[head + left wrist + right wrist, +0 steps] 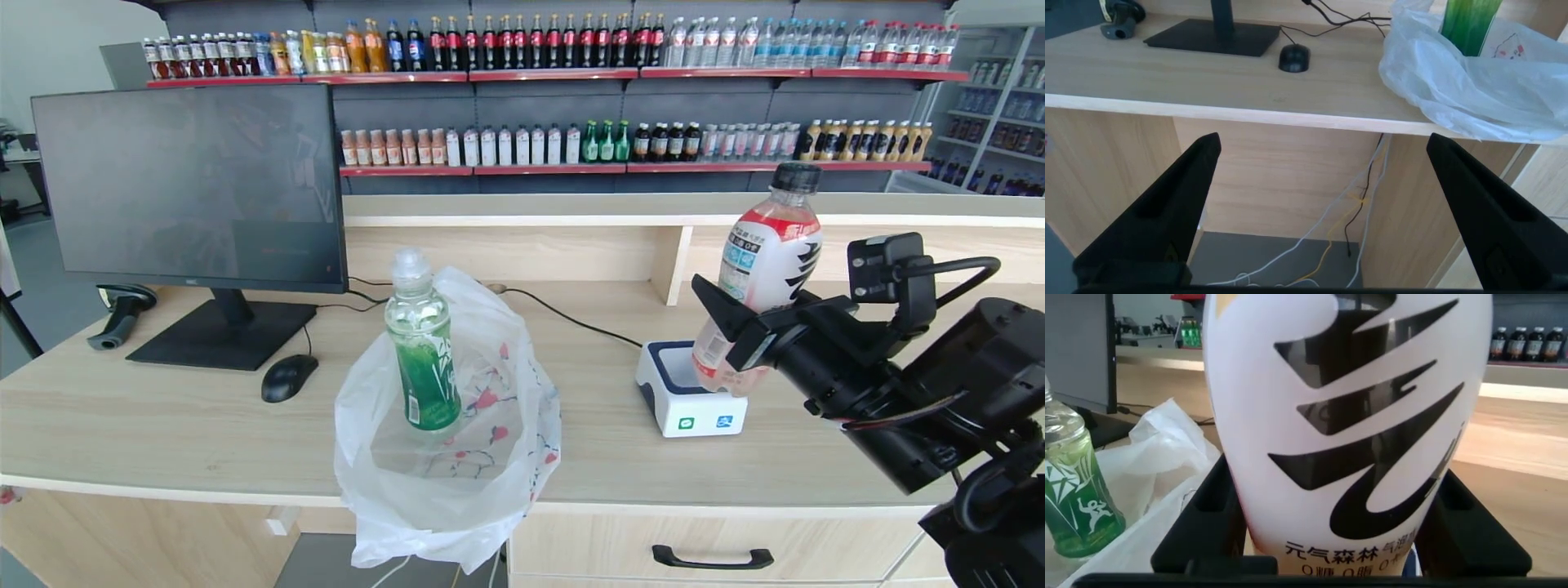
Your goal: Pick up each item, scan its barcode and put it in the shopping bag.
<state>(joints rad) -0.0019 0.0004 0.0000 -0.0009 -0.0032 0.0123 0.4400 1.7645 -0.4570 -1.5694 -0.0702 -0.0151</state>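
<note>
At the checkout, my right hand (739, 339) pinches the white-label bottle (767, 269) low on its body. The bottle tilts, its base right over the scanner (690, 400); I cannot tell whether the two touch. To the scanner's left sits the shopping bag (490, 457), with the green bottle (420, 359) standing upright inside it. My left hand (1323, 212) hangs spread and empty, well to the scanner's left and about level with the surface (163, 425).

I judge this to be the scanning step, and several things could go wrong from here:

- **No read:** I can see the barcode low on the bottle's side. If it faces away from the scanner, there may be no read, and turning the bottle in this tilted grip would be awkward.
- **Slipping grip:** The hold is low and most of the bottle's weight is above the fingers (1200, 514). A quick swing left from the scanner could make it pivot or slide out.
- **Blocked bag:** The bag is thin, limp plastic with a slack rim. The bottle could catch on the rim and drag the bag along.
- **Collision inside:** The green bottle takes up much of the opening. A careless drop beside it could knock it over.
- **Bag sliding off:** The bag's front sags past the surface's edge. Extra weight landing there might pull the whole bag off, and my left hand is not placed to steady it.
</note>
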